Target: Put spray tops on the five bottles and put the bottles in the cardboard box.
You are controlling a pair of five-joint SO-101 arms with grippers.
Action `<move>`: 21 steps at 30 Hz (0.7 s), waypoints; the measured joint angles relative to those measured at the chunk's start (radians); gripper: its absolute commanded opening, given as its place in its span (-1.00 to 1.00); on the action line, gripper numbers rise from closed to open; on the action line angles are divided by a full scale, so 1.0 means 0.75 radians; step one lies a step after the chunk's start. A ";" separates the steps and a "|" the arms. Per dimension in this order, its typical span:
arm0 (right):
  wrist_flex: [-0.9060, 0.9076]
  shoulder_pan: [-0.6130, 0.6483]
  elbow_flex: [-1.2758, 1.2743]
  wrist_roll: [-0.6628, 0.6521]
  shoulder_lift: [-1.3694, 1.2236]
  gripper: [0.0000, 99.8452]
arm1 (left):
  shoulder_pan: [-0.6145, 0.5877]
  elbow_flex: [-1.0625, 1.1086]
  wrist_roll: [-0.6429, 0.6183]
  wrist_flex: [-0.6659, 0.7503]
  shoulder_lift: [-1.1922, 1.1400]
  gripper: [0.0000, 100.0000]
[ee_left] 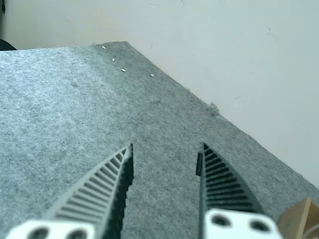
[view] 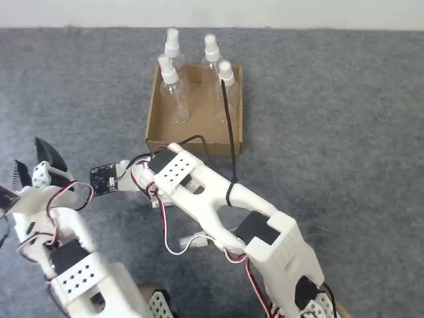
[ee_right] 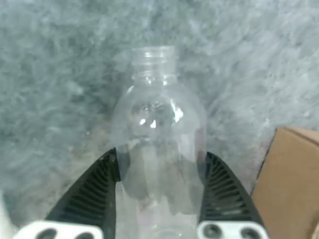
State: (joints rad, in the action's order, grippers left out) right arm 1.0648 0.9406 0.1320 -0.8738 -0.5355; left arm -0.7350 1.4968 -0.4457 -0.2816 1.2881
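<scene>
A clear bottle (ee_right: 158,124) with a bare threaded neck and no spray top lies between the fingers of my right gripper (ee_right: 160,155), which is shut on its body just above the grey carpet. In the high view the right arm (view: 199,189) stretches toward the front left corner of the cardboard box (view: 192,140). Several bottles with white spray tops (view: 173,86) stand upright inside the box. My left gripper (view: 36,162) hangs open at the near left, holding nothing (ee_left: 167,147).
Grey carpet (view: 331,119) covers the table, with a pale wall (ee_left: 239,59) along its far edge. A corner of the box (ee_right: 294,184) sits close beside the held bottle. A black cable (view: 228,126) crosses the box's right side.
</scene>
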 measured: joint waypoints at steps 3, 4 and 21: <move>0.051 -0.002 0.006 0.065 0.002 -0.85 | 0.000 0.000 0.000 0.000 0.000 -0.62; 0.072 -0.004 0.006 0.082 0.004 -0.85 | 0.000 0.000 0.000 0.000 0.000 -0.62; 0.405 -0.065 0.004 0.217 0.241 -0.85 | 0.000 0.000 0.000 0.000 0.000 -0.62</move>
State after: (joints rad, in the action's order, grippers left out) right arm 1.3686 0.8915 0.1350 -0.7112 -0.3544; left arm -0.7350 1.4968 -0.4457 -0.2816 1.2881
